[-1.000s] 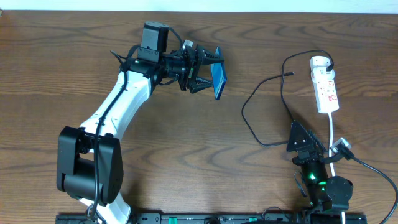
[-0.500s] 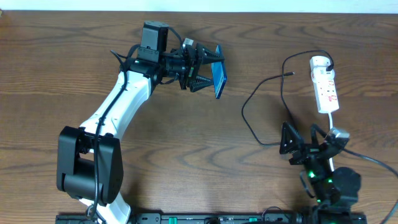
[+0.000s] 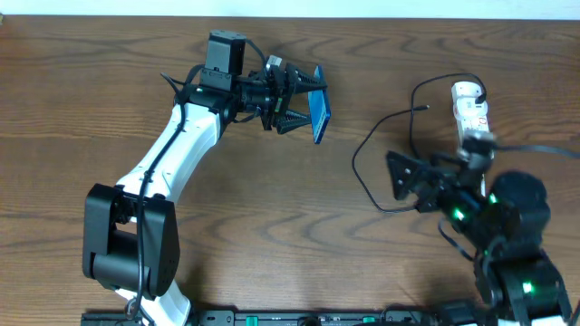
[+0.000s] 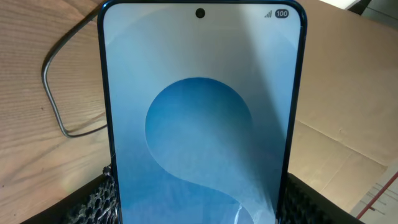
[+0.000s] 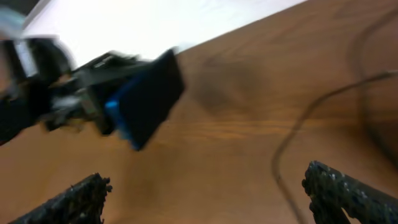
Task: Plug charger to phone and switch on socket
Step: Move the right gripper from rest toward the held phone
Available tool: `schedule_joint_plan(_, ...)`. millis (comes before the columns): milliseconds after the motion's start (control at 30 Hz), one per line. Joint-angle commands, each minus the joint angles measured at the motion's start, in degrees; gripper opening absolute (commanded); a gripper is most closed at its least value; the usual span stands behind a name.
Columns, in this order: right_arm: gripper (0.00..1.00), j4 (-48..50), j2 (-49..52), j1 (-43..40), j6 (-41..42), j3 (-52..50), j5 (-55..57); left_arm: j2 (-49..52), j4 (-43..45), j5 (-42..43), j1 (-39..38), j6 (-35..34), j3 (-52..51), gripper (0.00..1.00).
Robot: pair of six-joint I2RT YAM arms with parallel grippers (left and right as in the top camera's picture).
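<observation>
Phone (image 4: 199, 124), gripped by left claw (image 3: 302, 104), cut off below; socket (image 3: 468, 107) half hidden.

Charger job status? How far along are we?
Done: the left end effector grips the phone. In hand: the right end effector is open and empty, beside the charger cable loop. Left: the plug tip lies loose on the table, not in the phone; no end effector is at the socket.
</observation>
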Motion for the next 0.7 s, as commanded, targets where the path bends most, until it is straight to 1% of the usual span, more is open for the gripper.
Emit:
schedule_joint_plan(0, 0.99, 1.0, 4.3, 4.1, 1.0, 3.1, -5.4, -0.6, 0.5, 1.3, 0.2, 0.2, 0.6, 0.59)
schedule_joint_plan(133, 0.99, -0.6, 7.3, 4.9, 1.0, 3.1, -5.9, -0.6, 0.5, 1.3, 0.1, 0.2, 0.6, 0.59)
schedule_joint_plan(200, 0.99, 3.9, 9.7, 5.0, -0.2, 3.1, -4.9, -0.6, 0.5, 1.3, 0.1, 0.2, 0.6, 0.59)
schedule_joint_plan(267, 0.99, 5.3, 11.2, 5.7, -2.9, 3.7, -5.6, -0.6, 0.5, 1.3, 0.1, 0.3, 0.6, 0.59)
schedule_joint_plan(300, 0.99, 5.0, 11.7, 6.3, -2.8, 4.1, -4.5, -0.6, 0.5, 1.3, 0.1, 0.4, 0.6, 0.59)
schedule_joint_plan(400, 0.97, 1.4, 13.9, 10.7, -2.8, 7.2, 4.6, -0.6, 0.5, 1.3, 0.1, 0.4, 0.6, 0.59)
schedule_joint_plan(433, 0.93, -0.5, 14.9, 12.8, -2.2, 8.8, 9.2, -0.6, 0.5, 1.3, 0.1, 0.4, 0.6, 0.59)
schedule_joint_plan(500, 0.89, -3.1, 16.9, 16.8, -0.9, 11.6, 17.0, -0.6, 0.5, 1.3, 0.1, 0.4, 0.6, 0.59)
schedule_joint_plan(600, 0.88, -4.2, 21.1, 24.6, 1.3, 15.4, 27.8, -0.6, 0.5, 1.3, 0.1, 0.6, 0.6, 0.59)
schedule_joint_plan(633, 0.88, -4.1, 21.7, 25.6, 1.9, 15.9, 29.2, -0.6, 0.5, 1.3, 0.2, 0.6, 0.6, 0.59)
schedule_joint_plan(667, 0.87, -4.1, 23.6, 28.3, 4.0, 16.9, 33.4, -0.6, 0.5, 1.3, 0.1, 0.6, 0.6, 0.59)
